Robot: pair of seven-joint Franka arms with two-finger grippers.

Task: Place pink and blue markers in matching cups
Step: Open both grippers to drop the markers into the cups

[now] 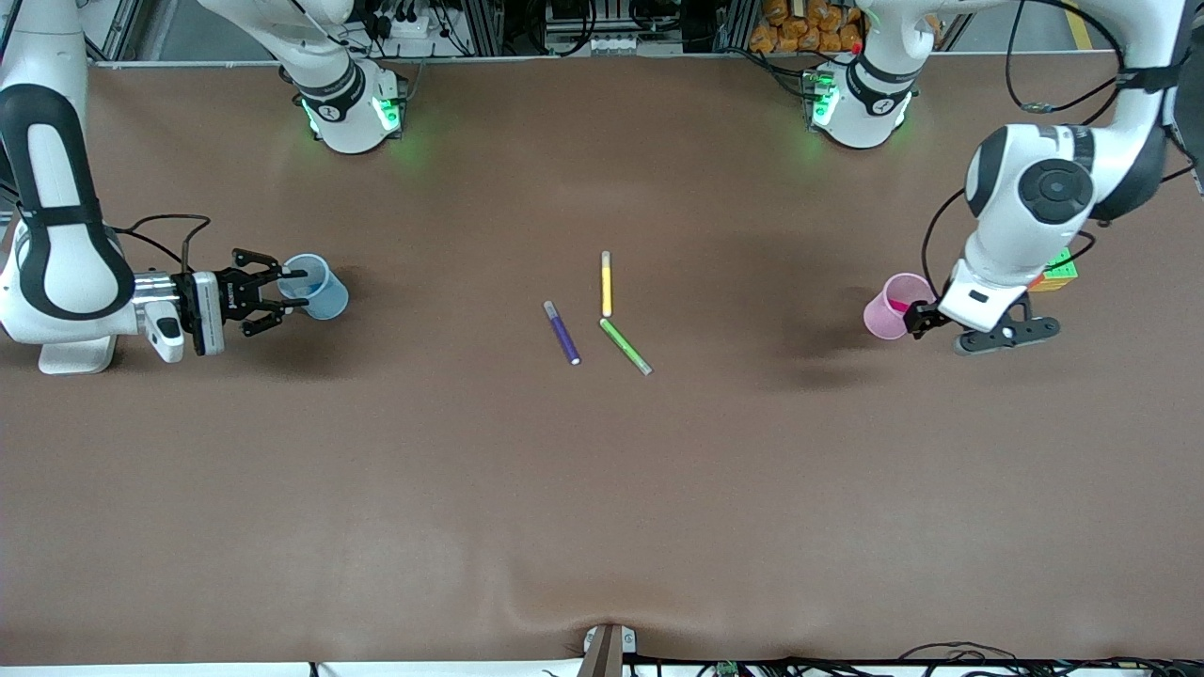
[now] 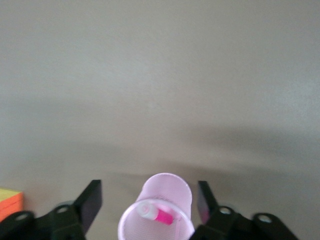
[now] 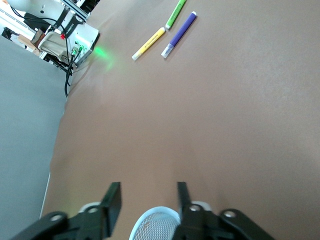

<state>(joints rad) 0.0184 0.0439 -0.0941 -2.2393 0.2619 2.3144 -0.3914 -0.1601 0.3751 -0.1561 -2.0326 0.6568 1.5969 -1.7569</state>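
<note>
The pale pink cup stands toward the left arm's end of the table. The pink marker sits inside it, pale end up. My left gripper is open over this cup, one finger on each side, holding nothing. The pale blue cup stands toward the right arm's end. A darker blue streak inside it looks like the blue marker. My right gripper is open and empty at the cup's rim. The marker does not show in the right wrist view.
A purple pen, a yellow pen and a green pen lie mid-table, also in the right wrist view. A green and orange block sits beside the left gripper, farther from the front camera.
</note>
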